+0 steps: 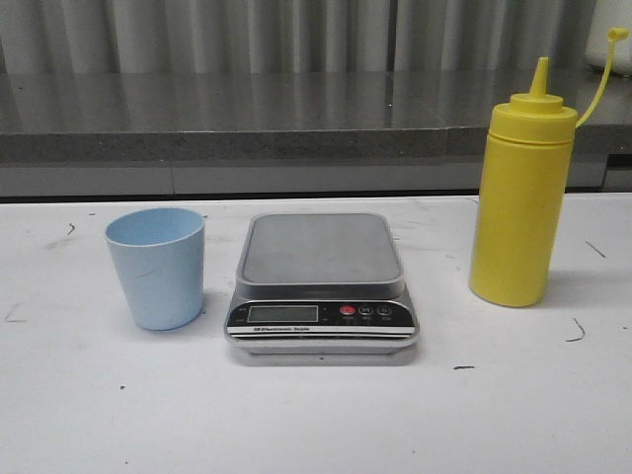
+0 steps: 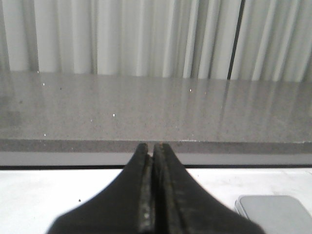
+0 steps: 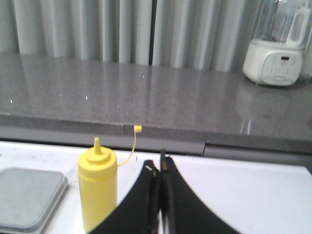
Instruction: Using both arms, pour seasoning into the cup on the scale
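The yellow seasoning bottle stands upright at the right of the white table, its tethered cap hanging open. The light blue cup stands on the table left of the scale, whose grey platform is bare. Neither gripper shows in the front view. In the left wrist view my left gripper is shut and empty, above the table, with a corner of the scale beside it. In the right wrist view my right gripper is shut and empty, with the bottle beside it and the scale left of the bottle.
A grey counter runs along the back behind the table, with a curtain behind it. A white blender base stands on the counter at the far right.
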You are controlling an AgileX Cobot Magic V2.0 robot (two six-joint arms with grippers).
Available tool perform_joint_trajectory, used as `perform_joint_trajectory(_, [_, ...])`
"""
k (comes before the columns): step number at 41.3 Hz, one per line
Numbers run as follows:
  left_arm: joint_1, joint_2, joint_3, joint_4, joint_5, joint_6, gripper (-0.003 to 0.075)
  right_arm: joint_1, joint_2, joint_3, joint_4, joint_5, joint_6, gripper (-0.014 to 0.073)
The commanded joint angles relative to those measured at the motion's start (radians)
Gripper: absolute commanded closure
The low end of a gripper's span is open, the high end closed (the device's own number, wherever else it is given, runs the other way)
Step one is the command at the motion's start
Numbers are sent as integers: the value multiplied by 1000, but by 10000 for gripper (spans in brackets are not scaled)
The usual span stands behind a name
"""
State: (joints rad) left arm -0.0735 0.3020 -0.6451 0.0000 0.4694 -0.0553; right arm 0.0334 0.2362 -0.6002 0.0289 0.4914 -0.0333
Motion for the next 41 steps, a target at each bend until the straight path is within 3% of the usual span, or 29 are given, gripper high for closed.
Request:
perform_joint_trajectory(1, [-6, 69, -44, 0, -33, -6, 740, -1, 93, -46, -11, -4, -3, 662])
perform_joint_trajectory(22, [-6, 257, -42, -17, 52, -6, 740, -1, 368, -44, -11, 90, -3, 652])
perform_joint_trajectory(25, [-6, 282, -42, -17, 58, -6, 739, -1, 386, -44, -11, 97, -3, 593])
perform_joint_trajectory(28, [-6, 307, -42, -17, 61, -6, 734, -1, 396, -44, -11, 97, -3, 472])
perform_joint_trajectory(31, [-6, 337, -42, -17, 61, -6, 680, -1, 402, -44, -11, 97, -3, 300])
perform_joint_trajectory(35, [-6, 375, -42, -17, 59, -4, 530, -1, 402, -44, -11, 97, -3, 120])
perform_joint_trajectory(38, [-14, 409, -46, -17, 59, 15, 391, -1, 402, -43, -11, 97, -3, 64])
perform_joint_trajectory(41, [-41, 453, -59, -19, 61, 14, 284, -1, 402, -43, -11, 97, -3, 65])
